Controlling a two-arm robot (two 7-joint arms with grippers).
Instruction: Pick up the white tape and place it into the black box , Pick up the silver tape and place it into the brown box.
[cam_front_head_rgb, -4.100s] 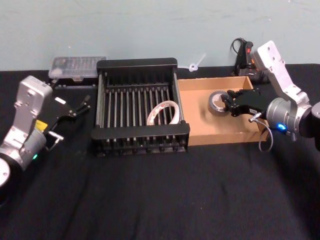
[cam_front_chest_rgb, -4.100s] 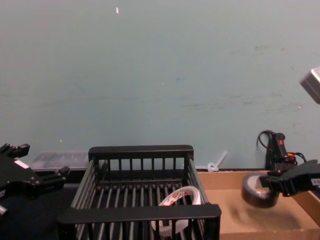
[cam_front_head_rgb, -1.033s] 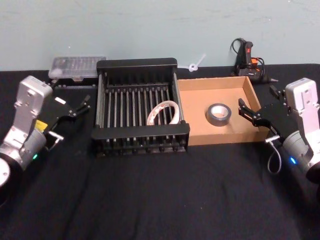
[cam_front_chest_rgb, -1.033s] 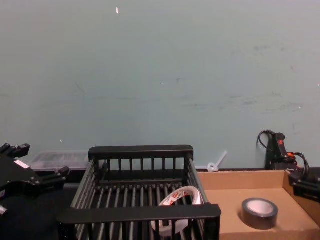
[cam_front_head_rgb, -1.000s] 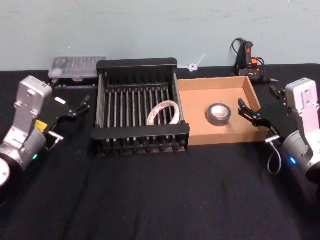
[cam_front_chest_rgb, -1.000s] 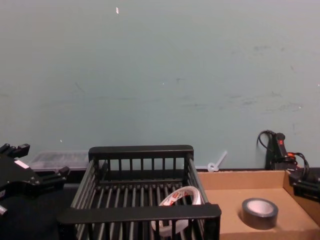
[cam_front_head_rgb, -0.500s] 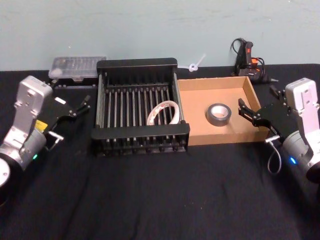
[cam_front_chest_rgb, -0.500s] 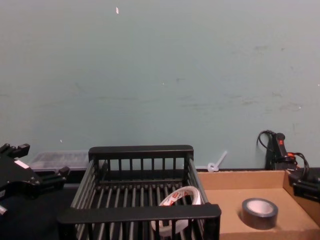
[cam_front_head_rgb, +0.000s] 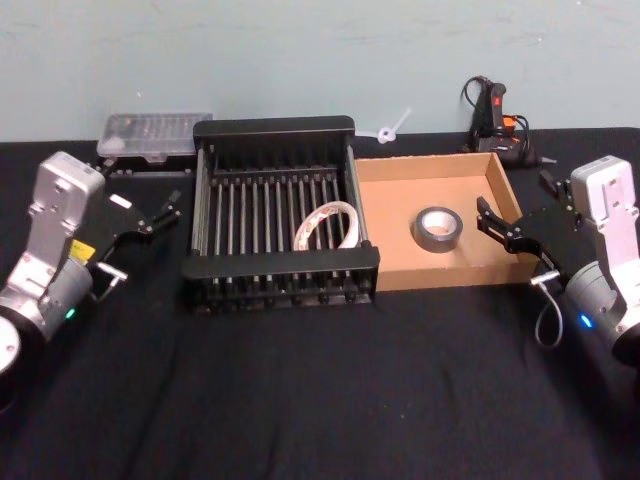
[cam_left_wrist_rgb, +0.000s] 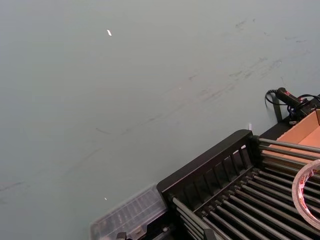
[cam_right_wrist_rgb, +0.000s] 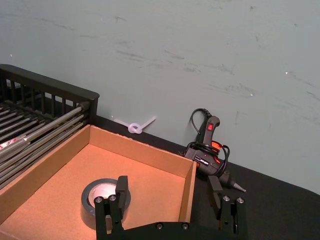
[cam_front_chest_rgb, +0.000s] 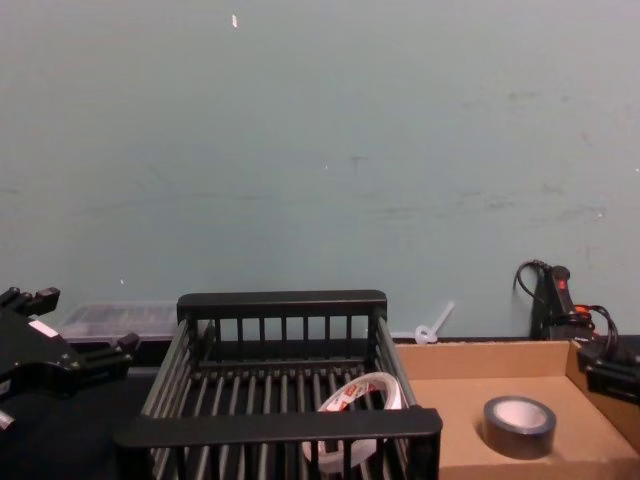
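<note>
The white tape leans on edge inside the black box, toward its front right; it is also visible as the white tape through the slats. The silver tape lies flat on the floor of the brown box. My right gripper is open and holds nothing, just outside the brown box's right wall; the right wrist view has the silver tape beyond its spread right gripper. My left gripper is open, parked left of the black box.
A clear plastic case sits at the back left left of the black box. A black glue gun with a cable and a white plastic tie lie behind the brown box. Bare black tablecloth covers the front.
About four seconds ago my right gripper held the silver tape over the brown box; since then it let go and drew back to the right. Over the last second nothing moved.
</note>
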